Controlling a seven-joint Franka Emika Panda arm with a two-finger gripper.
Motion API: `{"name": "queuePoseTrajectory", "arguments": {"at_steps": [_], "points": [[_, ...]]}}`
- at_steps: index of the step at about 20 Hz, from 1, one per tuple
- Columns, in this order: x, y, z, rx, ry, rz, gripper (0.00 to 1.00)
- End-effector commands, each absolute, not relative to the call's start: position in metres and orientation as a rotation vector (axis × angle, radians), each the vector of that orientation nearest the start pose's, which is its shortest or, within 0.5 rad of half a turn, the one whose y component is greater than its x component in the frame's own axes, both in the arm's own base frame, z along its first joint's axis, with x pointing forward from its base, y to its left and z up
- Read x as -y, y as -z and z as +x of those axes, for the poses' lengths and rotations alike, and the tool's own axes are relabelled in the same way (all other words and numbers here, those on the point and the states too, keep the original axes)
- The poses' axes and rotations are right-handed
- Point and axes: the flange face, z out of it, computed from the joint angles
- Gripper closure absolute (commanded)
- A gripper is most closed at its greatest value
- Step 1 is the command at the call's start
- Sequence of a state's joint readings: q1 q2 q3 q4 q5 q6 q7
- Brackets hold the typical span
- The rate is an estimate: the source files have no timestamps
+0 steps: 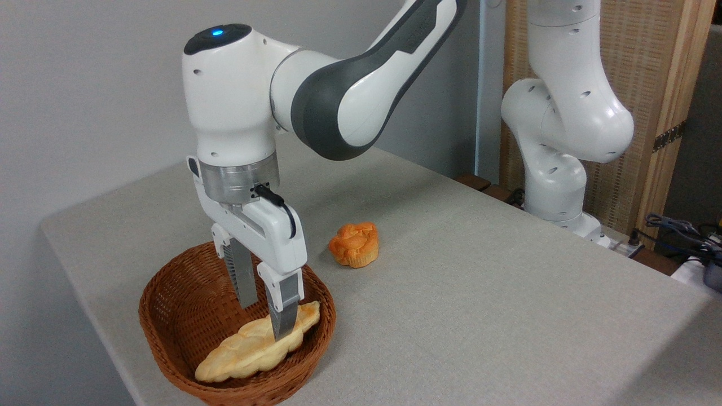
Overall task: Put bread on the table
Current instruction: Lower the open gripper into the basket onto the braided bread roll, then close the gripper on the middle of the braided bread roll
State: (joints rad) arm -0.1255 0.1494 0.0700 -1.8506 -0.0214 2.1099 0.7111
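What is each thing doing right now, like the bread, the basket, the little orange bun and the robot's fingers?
bread: lying in the basket, not lifted.
basket: upright on the table, holding only the bread.
orange bun: sitting on the table, apart from the basket.
fingers: open, lowered into the basket either side of the bread.
table: flat, holding the basket and bun.

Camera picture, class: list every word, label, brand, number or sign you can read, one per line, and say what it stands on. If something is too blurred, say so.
No text can be read.
Arm: no writing to be seen.
Gripper, bread, basket, bun, table: no writing.
Blue light on the arm's top: a lamp, not a sign.
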Motion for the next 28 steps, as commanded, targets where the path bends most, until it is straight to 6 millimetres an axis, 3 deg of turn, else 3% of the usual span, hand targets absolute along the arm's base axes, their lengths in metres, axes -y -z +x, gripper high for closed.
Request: {"name": "queuePoseTrajectory", "arguments": {"at_steps": [1, 7, 11, 13, 14, 16, 18, 21, 28], "points": [[0.037, -0.450, 0.610, -1.211, 0.159, -2.827, 0.00], [0.042, -0.430, 0.608, -1.329, 0.101, -2.786, 0.00], [0.056, -0.413, 0.609, -1.383, 0.055, -2.747, 0.04], [0.056, -0.413, 0.610, -1.394, 0.045, -2.718, 0.25], [0.055, -0.414, 0.610, -1.391, 0.049, -2.718, 0.41], [0.056, -0.416, 0.612, -1.389, 0.082, -2.709, 0.54], [0.056, -0.418, 0.614, -1.386, 0.115, -2.701, 0.59], [0.055, -0.422, 0.618, -1.390, 0.164, -2.679, 0.76], [0.053, -0.423, 0.622, -1.450, 0.202, -2.624, 0.87]]}}
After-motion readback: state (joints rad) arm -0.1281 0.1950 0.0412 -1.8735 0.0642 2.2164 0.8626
